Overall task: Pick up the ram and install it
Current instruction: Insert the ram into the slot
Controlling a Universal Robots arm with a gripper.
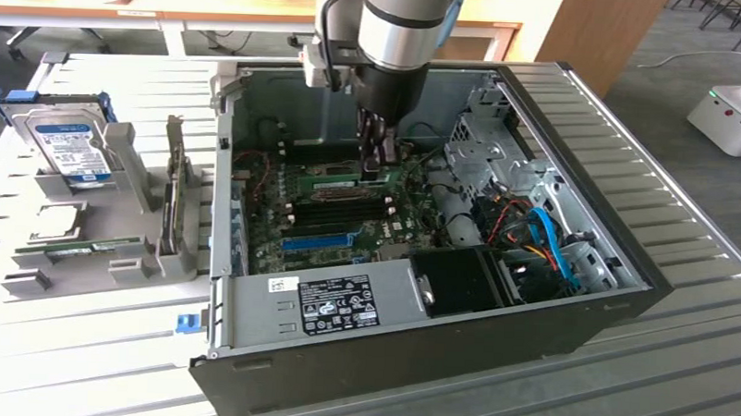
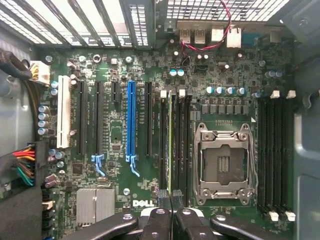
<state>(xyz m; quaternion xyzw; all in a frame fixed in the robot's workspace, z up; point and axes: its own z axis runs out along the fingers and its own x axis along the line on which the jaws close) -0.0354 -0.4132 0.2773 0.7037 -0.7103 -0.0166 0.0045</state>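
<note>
Robotics lab or workshop, open computer case [image 1: 402, 366] on slatted metal bench [image 1: 694, 303] (wooden desks [image 1: 230, 4] behind)

The exterior view looks down at a slant from high up and well back. It takes in the whole open computer case [image 1: 439, 358] lying on the slatted bench [image 1: 689, 275], with the arm [image 1: 402, 24] reaching down into the case. The wrist view rides on that arm, close above the motherboard [image 2: 115, 140]. It faces squarely down onto the board, past the tips of the jaws in the foreground. The two views share the inside of the case: the board, its blue slot [image 1: 317, 241], and the ram [image 2: 170, 145] held above the memory slots.
</note>
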